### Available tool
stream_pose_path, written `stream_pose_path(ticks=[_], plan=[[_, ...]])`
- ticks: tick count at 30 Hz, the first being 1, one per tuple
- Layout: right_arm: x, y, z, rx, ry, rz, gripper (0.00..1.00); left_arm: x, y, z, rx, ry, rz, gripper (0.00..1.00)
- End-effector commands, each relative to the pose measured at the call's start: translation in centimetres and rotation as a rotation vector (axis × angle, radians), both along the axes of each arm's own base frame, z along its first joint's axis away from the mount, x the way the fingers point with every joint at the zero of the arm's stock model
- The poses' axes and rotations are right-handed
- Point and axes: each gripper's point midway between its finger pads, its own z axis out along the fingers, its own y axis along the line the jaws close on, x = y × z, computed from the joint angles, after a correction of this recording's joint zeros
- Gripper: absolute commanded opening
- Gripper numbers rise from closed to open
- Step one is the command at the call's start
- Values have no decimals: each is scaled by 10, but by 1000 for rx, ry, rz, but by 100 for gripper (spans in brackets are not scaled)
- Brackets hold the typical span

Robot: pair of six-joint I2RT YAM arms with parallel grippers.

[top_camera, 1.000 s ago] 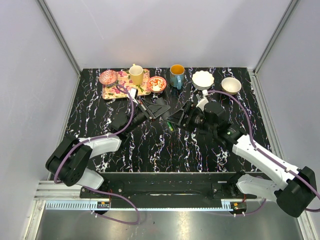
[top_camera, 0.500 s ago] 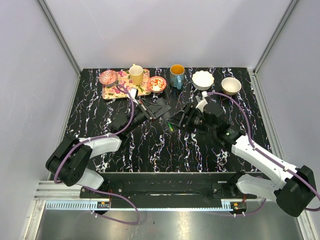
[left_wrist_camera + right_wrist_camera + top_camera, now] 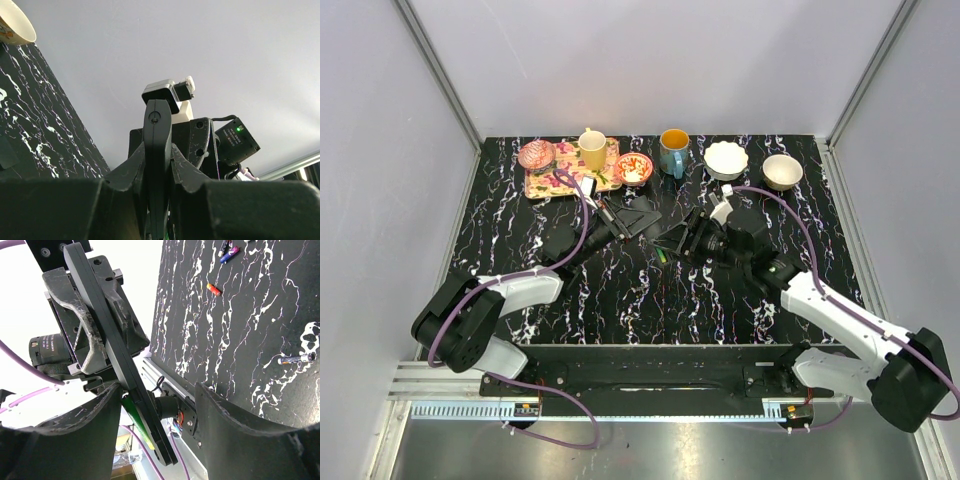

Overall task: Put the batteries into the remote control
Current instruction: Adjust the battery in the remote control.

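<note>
Starting with the remote control (image 3: 117, 360), we see a slim black bar held off the table, clamped edge-on between the fingers of the left claw (image 3: 158, 165), whose jaws are pressed tight against both of its flat sides. One end of the bar sticks out past those fingers and reaches into the gap of the right claw (image 3: 156, 390). That claw's jaws stand well apart. One finger is near the bar, and a clear space shows between the bar and the other finger, so it has hold of nothing that we can see. A green battery (image 3: 136, 421) with a yellowish end lies right along the bar's lower side, between the bar and the nearer right finger. We cannot tell whether it sits in the slot or only rests against the bar. From above, the two claws meet nose to nose over the middle of the black marbled table (image 3: 620, 290). Small coloured cylinders lie loose on it, among them a red one (image 3: 213, 288). Along the far edge stand a patterned tray (image 3: 542, 184) carrying a yellow cup (image 3: 592, 150), a small red bowl (image 3: 633, 168), a teal mug (image 3: 672, 152) and two white bowls (image 3: 726, 158) (image 3: 782, 170).
</note>
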Motion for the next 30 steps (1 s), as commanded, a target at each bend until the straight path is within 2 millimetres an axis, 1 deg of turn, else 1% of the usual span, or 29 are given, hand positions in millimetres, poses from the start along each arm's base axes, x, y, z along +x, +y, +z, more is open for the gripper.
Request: stream_pose_path(ticks=[1, 5, 16, 25, 30], plan=[[0, 2, -4, 8, 7, 21, 64, -9, 7, 57, -109, -134, -6, 0], [-1, 4, -8, 12, 21, 30, 64, -9, 7, 58, -111, -135, -6, 0], [-5, 7, -18, 39, 49, 47, 60, -10, 7, 65, -127, -149, -7, 0], [-9, 11, -22, 58, 64, 75, 53, -10, 9, 72, -147, -160, -6, 0], [-12, 14, -26, 65, 74, 104, 51, -10, 9, 76, -154, -165, -4, 0]])
